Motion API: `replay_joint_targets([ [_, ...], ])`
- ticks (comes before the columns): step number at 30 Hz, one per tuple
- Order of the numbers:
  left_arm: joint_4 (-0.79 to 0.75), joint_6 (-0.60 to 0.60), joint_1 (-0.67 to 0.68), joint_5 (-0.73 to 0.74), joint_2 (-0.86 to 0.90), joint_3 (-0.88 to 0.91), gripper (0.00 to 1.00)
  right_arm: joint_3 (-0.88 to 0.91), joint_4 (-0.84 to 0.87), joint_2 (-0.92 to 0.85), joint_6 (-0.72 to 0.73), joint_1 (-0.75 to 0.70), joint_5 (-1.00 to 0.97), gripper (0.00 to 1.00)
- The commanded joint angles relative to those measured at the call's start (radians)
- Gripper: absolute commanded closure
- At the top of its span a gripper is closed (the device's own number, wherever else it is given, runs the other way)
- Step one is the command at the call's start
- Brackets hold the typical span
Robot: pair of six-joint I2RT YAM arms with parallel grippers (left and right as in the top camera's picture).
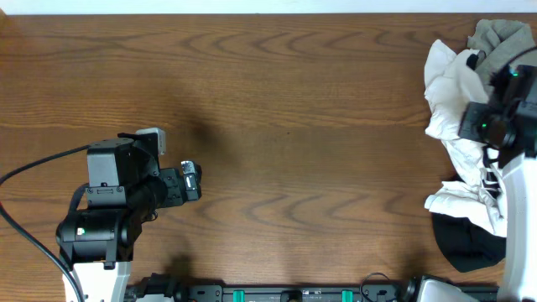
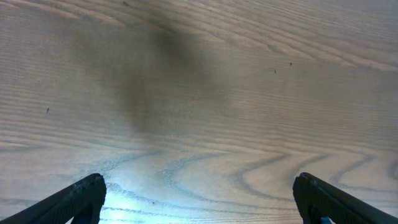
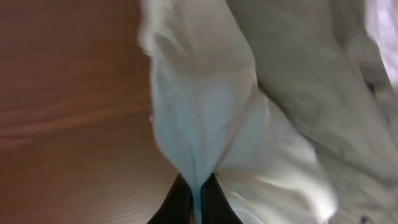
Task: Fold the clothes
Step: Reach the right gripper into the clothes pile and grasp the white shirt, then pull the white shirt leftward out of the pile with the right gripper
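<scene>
Pinching a fold of the T-shirt (image 3: 199, 112), the right gripper (image 3: 196, 200) is clenched on cloth at the right edge of the table (image 1: 294, 101). Lift slowly to peel it off the grey-olive garment (image 1: 503, 33) and black garment (image 1: 461, 243); the left gripper (image 2: 199, 190), jaws released over bare wood, should take a second corner.

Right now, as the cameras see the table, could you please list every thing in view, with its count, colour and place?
table: one, brown wood, under everything.
T-shirt: one, white, crumpled at the right edge of the table.
grey-olive garment: one, grey-olive, far right corner, beside the T-shirt.
black garment: one, black, near right side, partly under white cloth.
cable: one, black, running to the left arm.
left gripper: one, black, open over bare wood on the left.
right gripper: one, black, shut on a fold of the T-shirt.
</scene>
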State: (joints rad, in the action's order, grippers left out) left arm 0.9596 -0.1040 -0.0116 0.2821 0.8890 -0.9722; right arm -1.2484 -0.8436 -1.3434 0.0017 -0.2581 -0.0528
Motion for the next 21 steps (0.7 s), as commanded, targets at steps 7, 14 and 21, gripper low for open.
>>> replay_joint_targets([
  [7,-0.003,0.010,-0.005,0.002,-0.002,-0.021,0.02,-0.019,0.060,0.058,-0.005,0.354,0.301,0.99],
  [14,-0.003,0.010,-0.005,0.002,-0.002,-0.021,0.02,-0.019,0.283,-0.033,0.028,0.727,0.364,0.98],
  [21,-0.003,0.010,-0.005,0.002,-0.002,-0.021,0.02,-0.019,0.346,-0.185,0.009,0.955,0.254,0.64],
])
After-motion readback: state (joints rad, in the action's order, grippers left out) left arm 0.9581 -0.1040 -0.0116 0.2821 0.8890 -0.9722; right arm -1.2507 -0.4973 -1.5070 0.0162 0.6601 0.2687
